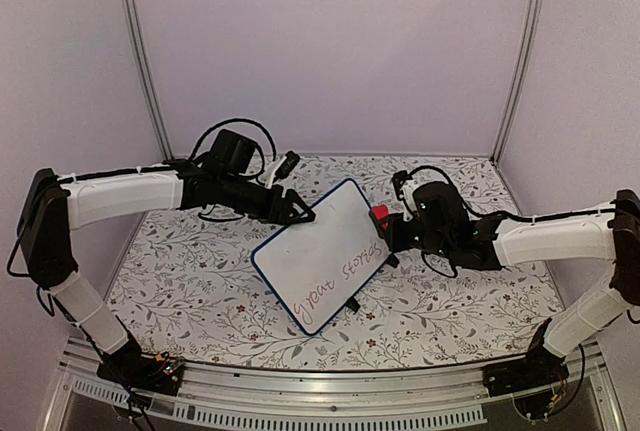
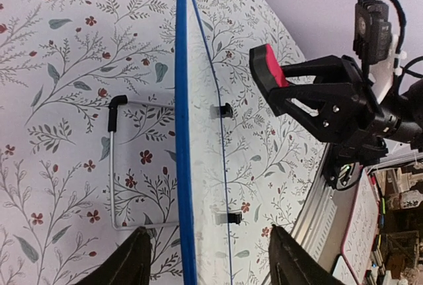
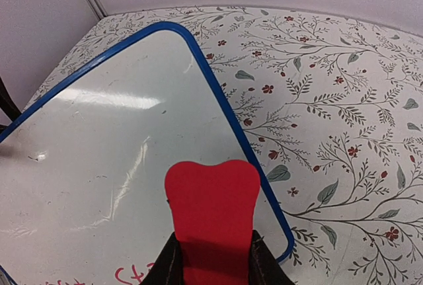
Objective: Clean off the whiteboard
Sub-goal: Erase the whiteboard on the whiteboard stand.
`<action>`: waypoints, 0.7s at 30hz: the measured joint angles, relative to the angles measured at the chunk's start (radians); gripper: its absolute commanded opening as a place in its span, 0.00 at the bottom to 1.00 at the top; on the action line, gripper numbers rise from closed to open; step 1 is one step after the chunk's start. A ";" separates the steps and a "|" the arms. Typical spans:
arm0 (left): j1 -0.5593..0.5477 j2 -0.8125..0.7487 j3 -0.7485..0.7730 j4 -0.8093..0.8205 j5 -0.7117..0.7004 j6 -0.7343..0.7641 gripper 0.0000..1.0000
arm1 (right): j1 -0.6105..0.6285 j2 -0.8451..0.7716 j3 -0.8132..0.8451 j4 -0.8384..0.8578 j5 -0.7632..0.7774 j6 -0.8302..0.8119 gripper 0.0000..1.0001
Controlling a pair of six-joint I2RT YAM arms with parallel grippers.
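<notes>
**Erase not begun: red text intact**

Shows whiteboard (image 1: 320,251) mid-table on floral cloth (image 1: 200,281), propped at a tilt on wire stand (image 2: 112,166), between the two arms. Bears red handwriting (image 1: 340,286) along lower right edge, reads roughly "great stories". No smear or gap in the letters in top view. Looks blank over the rest of the face in right wrist view, only glare and faint scuffs.

Left gripper (image 1: 300,213): sits at board's upper left rim, jaws apart, straddling the blue rim in left wrist view with a gap on each side. Grips nothing as far as visible.

Right gripper (image 1: 392,231): clamped tight on red eraser (image 3: 211,212), poised at board's right edge near the top end of the writing, not on it. Cannot tell whether eraser touches the face.

Judged progress: tool in hand and at the board, zero wiping done. Leaves the whole job: press eraser onto the text, sweep down the full line, check for residue. Possibly needs left jaws closed on the rim first, else board may slide or tip under the push.
</notes>
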 measured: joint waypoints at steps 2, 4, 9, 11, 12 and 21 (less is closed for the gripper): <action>0.000 -0.006 0.000 0.002 -0.003 0.002 0.66 | 0.000 -0.006 -0.006 -0.007 0.000 0.003 0.23; 0.000 -0.013 -0.001 0.003 -0.005 0.002 0.68 | 0.001 -0.026 -0.023 -0.013 0.001 0.004 0.23; -0.001 -0.029 -0.001 0.005 -0.027 0.005 0.86 | 0.003 -0.083 -0.065 -0.023 0.003 0.008 0.23; -0.002 -0.043 -0.001 0.000 -0.047 0.006 0.99 | 0.008 -0.087 -0.069 -0.027 0.004 0.008 0.23; -0.002 -0.051 -0.001 -0.006 -0.055 0.012 0.99 | 0.013 -0.088 -0.069 -0.031 0.004 0.008 0.23; -0.003 -0.158 0.018 -0.111 -0.136 -0.027 1.00 | 0.033 -0.125 -0.070 -0.046 0.010 0.007 0.23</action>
